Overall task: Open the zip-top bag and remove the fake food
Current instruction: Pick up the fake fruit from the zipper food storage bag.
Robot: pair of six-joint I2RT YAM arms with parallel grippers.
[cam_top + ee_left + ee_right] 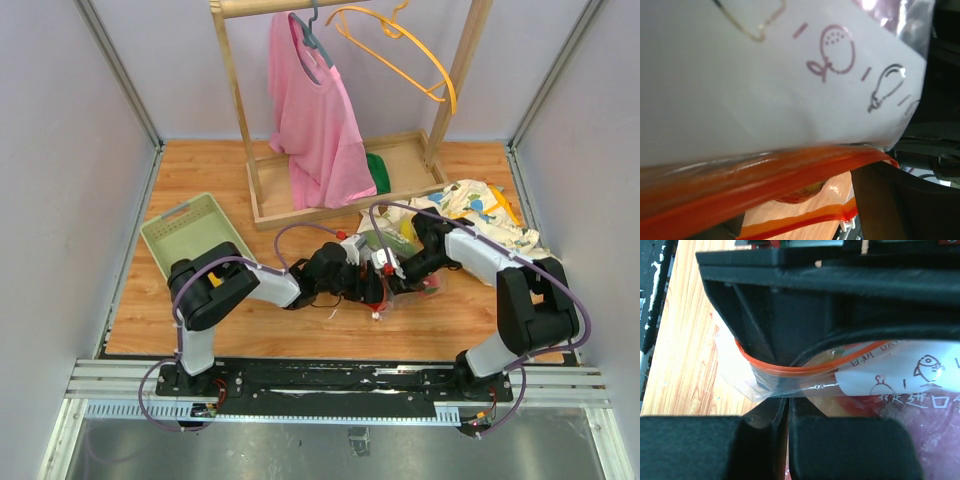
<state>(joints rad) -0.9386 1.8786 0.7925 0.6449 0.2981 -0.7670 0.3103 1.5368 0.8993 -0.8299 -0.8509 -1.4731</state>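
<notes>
The wooden table [235, 328] carries a tall wooden rack [235, 100] at the far centre. A pink shirt [315, 120] and a yellow hanger [420, 60] hang from its rail. To the right of the rack's base lies a crumpled dinosaur-print cloth [485, 215]. A pale green tray [190, 235] sits at the left, well apart from the cloth.

Both arms reach in to the middle of the table, and their heads meet there over the zip-top bag [875, 390]. The bag lies on the wood just nearer than the cloth and right of centre.

The right gripper [786, 415] has its two black fingers pressed together, and the bag's clear edge is nipped in the seam between them. The left gripper [365, 285] comes in from the left. Its jaws seem spread, though its own camera is pressed so close to the plastic that little is sharp.

The bag's orange-red zipper strip [765, 175] bows out in a curve around a black finger of the left gripper. Above the strip is the white label [765, 90], printed with small outline drawings. Beneath the strip, inside the bag, shows a rounded yellow-red piece of fake food [800, 192].
</notes>
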